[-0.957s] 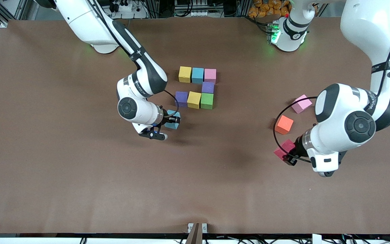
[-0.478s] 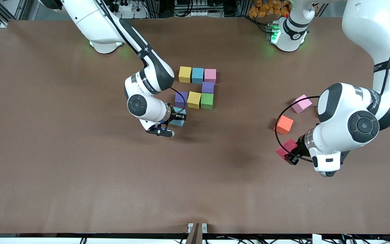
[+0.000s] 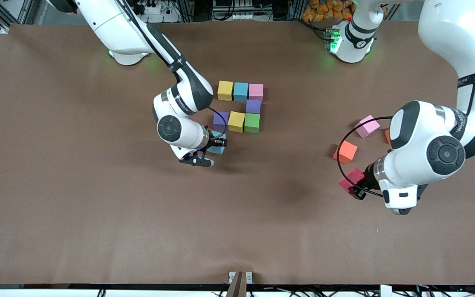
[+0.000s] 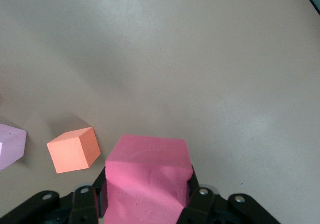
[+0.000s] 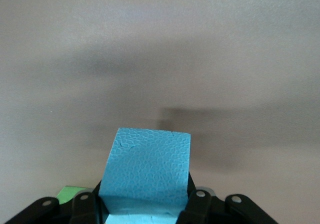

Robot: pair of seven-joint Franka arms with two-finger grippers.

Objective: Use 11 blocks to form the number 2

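The brown table (image 3: 97, 206) carries the unfinished number 2 (image 3: 241, 106) near its middle: a top row of yellow block (image 3: 225, 90), sky blue block (image 3: 241, 91) and pink block (image 3: 256, 92); one purple block (image 3: 253, 106) under the pink; then a row of purple, yellow and green block (image 3: 252, 122).

The right gripper (image 3: 217, 145) pinches a second sky blue cube (image 5: 145, 171) over the spot just below that row's purple end, its arm hiding most of the cube from the front.

The left gripper (image 3: 357, 187) clamps a red cube (image 4: 148, 179), half hidden from the front, near an orange cube (image 3: 346, 151) and a loose pink cube (image 3: 367, 126). Another orange piece peeks out beside the left arm.
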